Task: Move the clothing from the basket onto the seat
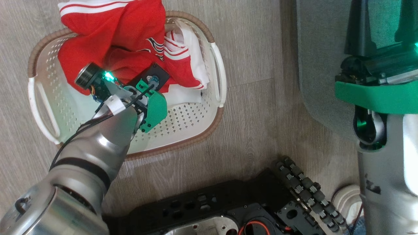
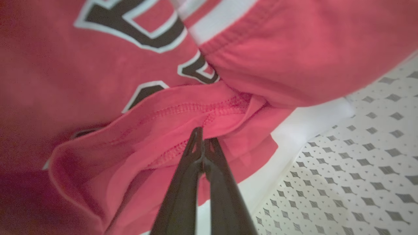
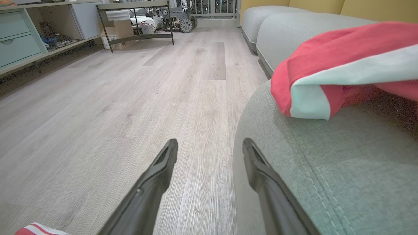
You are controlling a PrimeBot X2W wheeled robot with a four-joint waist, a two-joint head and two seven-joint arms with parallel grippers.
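Observation:
The red clothing (image 1: 130,29) with white stripes lies heaped in the far half of the white perforated basket (image 1: 189,120) on the floor. My left wrist (image 1: 143,98) reaches down into the basket, its fingers hidden under it. In the left wrist view my left gripper (image 2: 202,143) is shut, its tips pinching a stitched hem of the red clothing (image 2: 98,81) just above the basket floor (image 2: 359,163). My right gripper (image 3: 209,150) stands open with nothing between its fingers, beside the rounded corner of the grey-green seat (image 3: 326,169). A red garment with a white panel (image 3: 326,62) lies on that seat.
My black base (image 1: 212,205) and its roller wheel (image 1: 303,189) sit close below the basket. The seat's edge (image 1: 316,65) runs along the right, with my right arm (image 1: 375,98) over it. Pale wood floor (image 3: 130,98) stretches to shelves and a metal-frame table (image 3: 137,19).

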